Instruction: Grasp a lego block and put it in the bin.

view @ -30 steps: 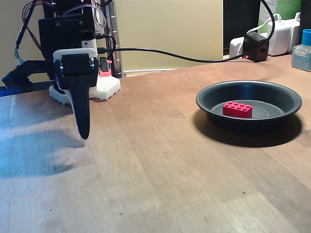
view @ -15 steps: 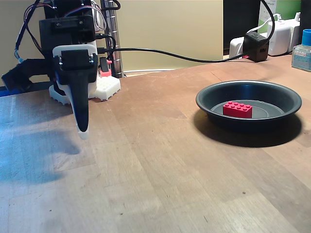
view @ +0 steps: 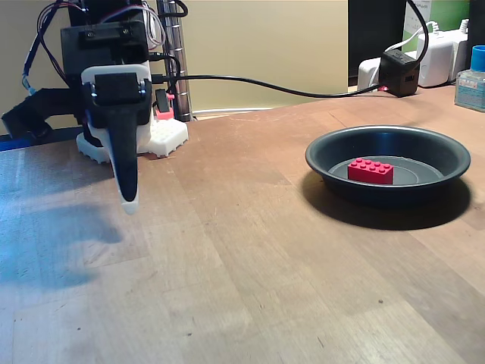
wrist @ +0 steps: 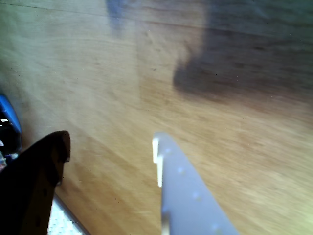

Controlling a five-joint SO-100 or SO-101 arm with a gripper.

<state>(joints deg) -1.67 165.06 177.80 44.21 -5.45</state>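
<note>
The red lego block (view: 370, 171) lies flat inside the bin (view: 322, 161), a round dark dish on the right of the wooden table in the fixed view. My gripper (view: 128, 199) hangs far to the left of the bin, fingers pointing down a little above the table, seen edge-on. In the wrist view the gripper (wrist: 110, 144) is open: the black finger (wrist: 39, 186) and the white finger (wrist: 186, 196) stand apart with only bare wood between them.
A white studded base (view: 165, 135) with small red parts sits behind the arm beside a metal post (view: 176, 61). A black cable (view: 288, 89) runs to a black adapter (view: 398, 71) at the back right, near white chargers (view: 439, 54) and a blue-capped bottle (view: 471, 80).
The gripper has risen slightly and turned a little, so a white fingertip now shows behind the black finger. The block stays in the bin.
</note>
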